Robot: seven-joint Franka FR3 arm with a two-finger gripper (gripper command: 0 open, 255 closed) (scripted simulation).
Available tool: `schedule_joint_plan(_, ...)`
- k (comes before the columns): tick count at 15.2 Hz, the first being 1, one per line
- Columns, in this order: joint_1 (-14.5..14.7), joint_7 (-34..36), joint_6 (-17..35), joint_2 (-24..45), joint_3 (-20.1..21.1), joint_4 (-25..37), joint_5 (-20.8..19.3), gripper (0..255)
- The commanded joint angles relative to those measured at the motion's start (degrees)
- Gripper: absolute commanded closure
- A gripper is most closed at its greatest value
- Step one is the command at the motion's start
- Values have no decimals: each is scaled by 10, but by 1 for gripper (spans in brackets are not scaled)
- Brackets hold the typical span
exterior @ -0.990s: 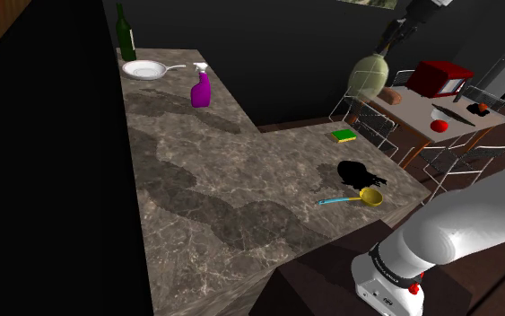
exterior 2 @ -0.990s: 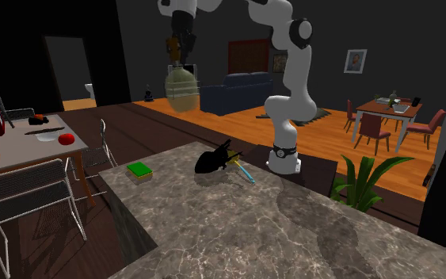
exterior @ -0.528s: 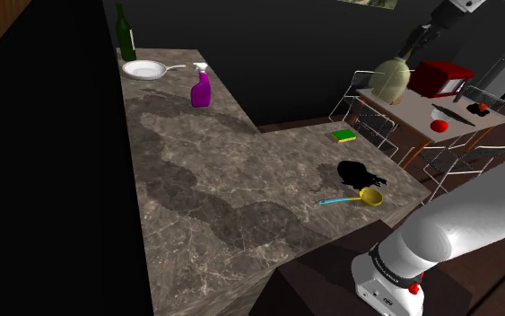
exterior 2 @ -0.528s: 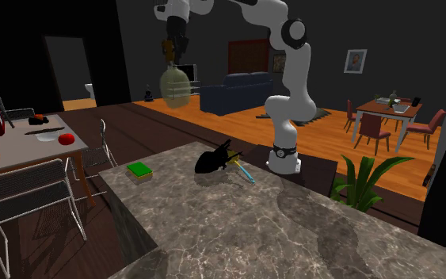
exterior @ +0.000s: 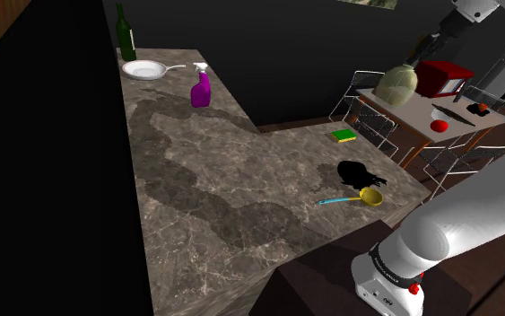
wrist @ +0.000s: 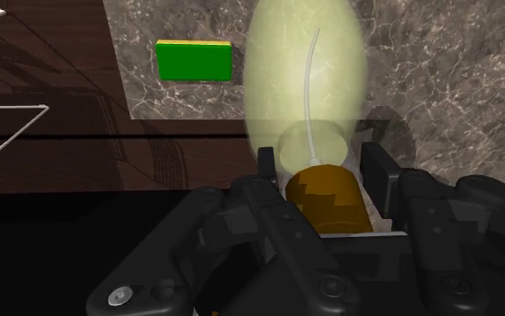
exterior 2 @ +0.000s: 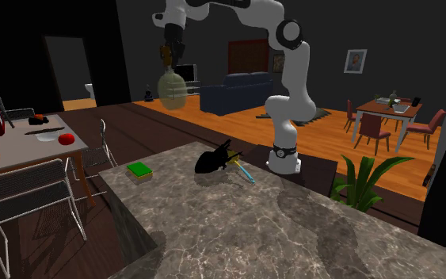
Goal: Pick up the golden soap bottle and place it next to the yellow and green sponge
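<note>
The soap bottle (exterior: 396,83) is a pale, see-through rounded flask with a golden cap (wrist: 326,197). It hangs high in the air with my gripper (exterior 2: 166,54) shut on its neck. In the shoulder view the gripper (exterior: 423,51) carries it past the counter's far corner, over the dining table side. The yellow and green sponge (exterior: 343,136) lies on the marble counter (exterior: 205,188) near that corner. In the wrist view the sponge (wrist: 194,61) lies below, beside the bottle (wrist: 305,76).
A black object (exterior: 358,172) and a yellow-bowled spoon (exterior: 352,198) lie on the counter near the stand. A purple spray bottle (exterior: 201,90), a white frying pan and a green bottle (exterior: 126,34) stand at the far end. Wire chairs (exterior: 367,117) and a table (exterior: 443,112) stand beyond the counter.
The arm has swung the held bottle toward the shoulder view's right and a little farther from the counter, out above the dining table side. Nothing on the counter has moved.
</note>
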Motion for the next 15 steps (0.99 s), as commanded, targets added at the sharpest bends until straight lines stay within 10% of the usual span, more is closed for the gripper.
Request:
schedule_joint_plan(1, 0, 0, 17, -10, 3, -23, -6, 255)
schedule_joint_plan(15, -2, -12, 128, -40, 12, -158, -22, 255)
